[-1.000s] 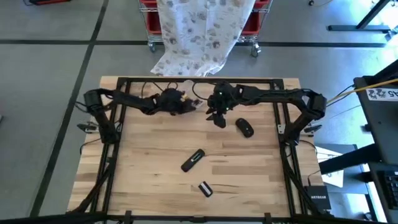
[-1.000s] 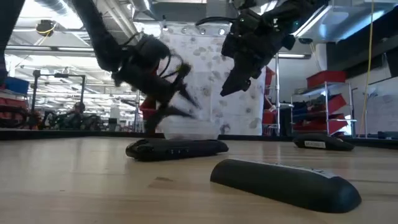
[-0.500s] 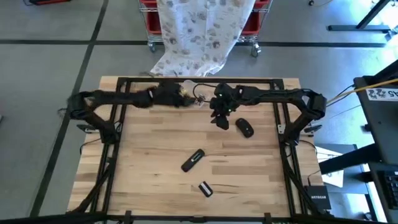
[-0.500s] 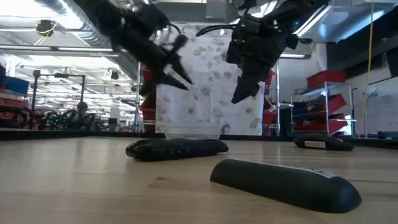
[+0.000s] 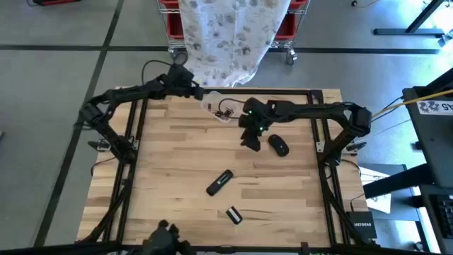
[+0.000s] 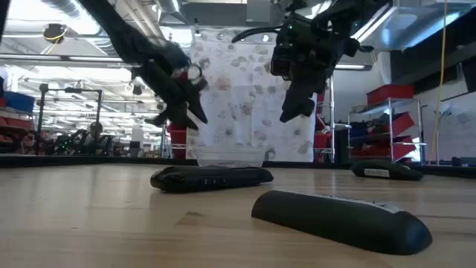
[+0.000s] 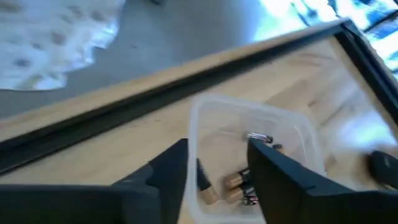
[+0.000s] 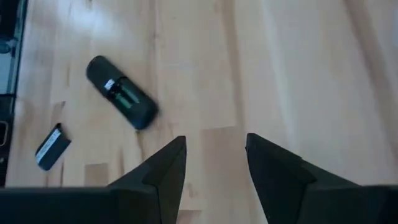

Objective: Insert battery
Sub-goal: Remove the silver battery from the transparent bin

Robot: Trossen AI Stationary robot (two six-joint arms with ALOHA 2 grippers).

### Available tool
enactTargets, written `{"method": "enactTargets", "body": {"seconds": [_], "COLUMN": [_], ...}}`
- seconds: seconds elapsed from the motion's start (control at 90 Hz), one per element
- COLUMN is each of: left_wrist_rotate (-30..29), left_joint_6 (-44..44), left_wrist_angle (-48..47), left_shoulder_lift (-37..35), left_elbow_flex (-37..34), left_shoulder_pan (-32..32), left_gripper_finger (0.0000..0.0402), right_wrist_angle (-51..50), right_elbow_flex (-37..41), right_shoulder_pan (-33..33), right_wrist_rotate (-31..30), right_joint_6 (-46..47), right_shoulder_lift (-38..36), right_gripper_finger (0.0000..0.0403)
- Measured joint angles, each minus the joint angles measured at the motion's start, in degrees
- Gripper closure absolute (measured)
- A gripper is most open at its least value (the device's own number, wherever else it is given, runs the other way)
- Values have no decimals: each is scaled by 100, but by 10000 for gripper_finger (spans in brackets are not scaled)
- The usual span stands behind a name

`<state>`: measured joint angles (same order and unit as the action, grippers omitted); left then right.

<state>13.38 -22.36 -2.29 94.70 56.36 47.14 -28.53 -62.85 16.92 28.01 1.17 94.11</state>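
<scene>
Tabletop (image 5: 163, 163) carries our remote (image 5: 219, 182), battery bay open, mid-table. Left gripper (image 7: 217, 165) hangs fingers apart over the clear container (image 7: 261, 130) of batteries (image 7: 233, 180) at the far edge. Right gripper (image 8: 214, 155) hovers, fingers apart, empty, near the remote.

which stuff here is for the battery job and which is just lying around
For the job: battery tub, batteries, open remote, its cover, left gripper, right gripper.

Lying about: computer mouse, patterned cloth.
</scene>
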Motion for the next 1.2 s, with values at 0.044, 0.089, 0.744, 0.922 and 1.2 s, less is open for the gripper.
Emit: {"method": "enactTargets", "body": {"seconds": [0.044, 0.089, 0.744, 0.922, 1.2], "left_wrist_rotate": [92, 73, -624, -1019, -2842], "left_joint_6": [41, 94, -250, -263, 109], "left_wrist_angle": [151, 229, 30, -2, -20], "left_shoulder_lift": [222, 408, 1108, 641, -52], "left_elbow_flex": [0, 12, 557, 555, 556], "left_shoulder_pan": [-38, -102, -636, -857, -1771], "left_gripper_finger": [213, 200, 347, 388, 397], "right_wrist_angle": [-1, -5, -119, 81, 155], "right_elbow_flex": [0, 0, 0, 2, 1], "right_shoulder_pan": [-60, -108, -120, -115, 61], "right_wrist_rotate": [-26, -42, -151, -336, -929], "right_joint_6": [45, 123, 502, 491, 413], "right_shoulder_lift": [0, 0, -7, -7, -10], "right_gripper_finger": [249, 249, 249, 249, 249]}}
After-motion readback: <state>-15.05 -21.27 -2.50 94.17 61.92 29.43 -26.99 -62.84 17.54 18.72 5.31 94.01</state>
